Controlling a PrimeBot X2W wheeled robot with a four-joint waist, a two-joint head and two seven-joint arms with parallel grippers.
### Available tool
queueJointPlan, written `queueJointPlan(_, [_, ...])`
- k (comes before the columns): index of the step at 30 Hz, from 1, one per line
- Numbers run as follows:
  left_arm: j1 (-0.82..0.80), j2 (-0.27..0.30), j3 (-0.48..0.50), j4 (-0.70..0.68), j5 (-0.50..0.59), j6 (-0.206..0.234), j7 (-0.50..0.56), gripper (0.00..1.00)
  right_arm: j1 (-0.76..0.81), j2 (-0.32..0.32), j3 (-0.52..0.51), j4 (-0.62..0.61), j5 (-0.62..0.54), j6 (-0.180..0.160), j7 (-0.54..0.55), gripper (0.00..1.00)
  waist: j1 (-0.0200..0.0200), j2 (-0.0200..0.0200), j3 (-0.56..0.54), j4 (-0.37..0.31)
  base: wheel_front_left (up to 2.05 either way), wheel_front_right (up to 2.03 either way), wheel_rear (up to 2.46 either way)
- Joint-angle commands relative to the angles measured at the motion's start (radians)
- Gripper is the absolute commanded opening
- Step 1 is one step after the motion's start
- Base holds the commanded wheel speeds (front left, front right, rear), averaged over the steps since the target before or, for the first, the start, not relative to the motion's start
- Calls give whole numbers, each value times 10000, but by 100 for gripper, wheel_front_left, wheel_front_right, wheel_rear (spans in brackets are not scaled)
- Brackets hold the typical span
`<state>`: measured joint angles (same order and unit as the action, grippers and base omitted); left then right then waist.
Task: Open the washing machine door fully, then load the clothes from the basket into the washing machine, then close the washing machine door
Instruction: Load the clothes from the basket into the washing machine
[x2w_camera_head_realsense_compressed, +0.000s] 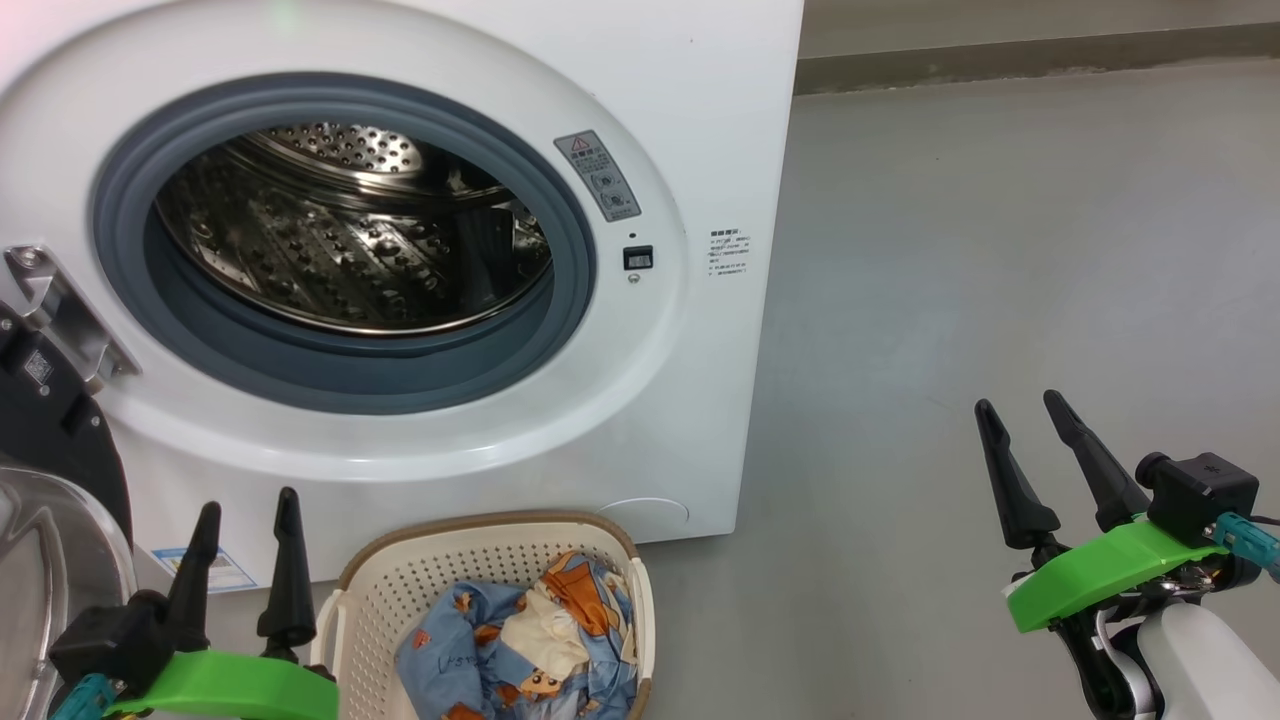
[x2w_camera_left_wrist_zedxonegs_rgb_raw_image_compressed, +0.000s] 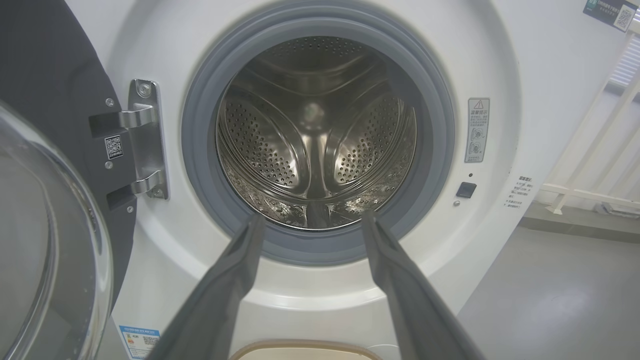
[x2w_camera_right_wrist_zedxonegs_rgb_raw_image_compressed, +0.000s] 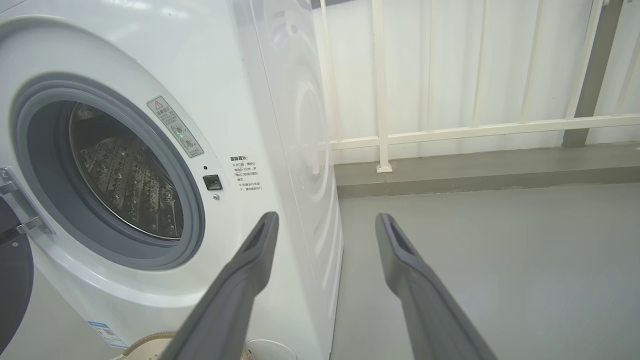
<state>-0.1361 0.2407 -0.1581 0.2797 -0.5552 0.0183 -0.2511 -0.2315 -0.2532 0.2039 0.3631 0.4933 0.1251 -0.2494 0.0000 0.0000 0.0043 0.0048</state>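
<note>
Head view: round black-rimmed glass door open; left pincer, right pincer released; next we should grab blue printed clothes from cream perforated basket.

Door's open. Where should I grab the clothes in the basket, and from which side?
Pinch the raised cream-and-orange fold atop the clothes, coming down from above: the walls of the basket ring the pile, and that bunched crest likely gives the jaws most fabric.

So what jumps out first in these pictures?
The big white front-loading washing machine stands open at centre left, its shiny perforated steel drum empty. In front of it, a cream perforated plastic basket holds crumpled light blue cartoon-print clothes, between the left hand and right hand, both open.
</note>
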Motion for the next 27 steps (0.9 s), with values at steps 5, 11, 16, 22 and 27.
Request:
queueJointPlan(5, [-195, 243, 400, -227, 28, -44, -105, 100, -76, -99, 181, -192, 22, 56, -124, 100, 0, 0, 31, 1, 0, 0, 0])
queueJointPlan(11, [-220, 224, 400, -202, 55, -62, -106, 100, -88, -101, 177, -176, 15, 56, -124, 100, 0, 0, 33, 12, 0, 0, 0])
queueJointPlan(16, [-225, 212, 404, -184, 85, -68, -106, 100, -108, -99, 187, -161, 15, 56, -124, 100, 0, 0, 33, 12, 0, 0, 0])
queueJointPlan(22, [-211, 203, 416, -174, 123, -79, -106, 100, -90, -94, 224, -145, 14, 56, -124, 100, 0, 0, 5, -5, 0, 0, 0])
queueJointPlan(27, [-207, 207, 391, -165, 140, -87, -106, 100, -89, -99, 261, -140, 22, 56, -124, 100, 0, 0, 23, -14, 0, 0, 0])
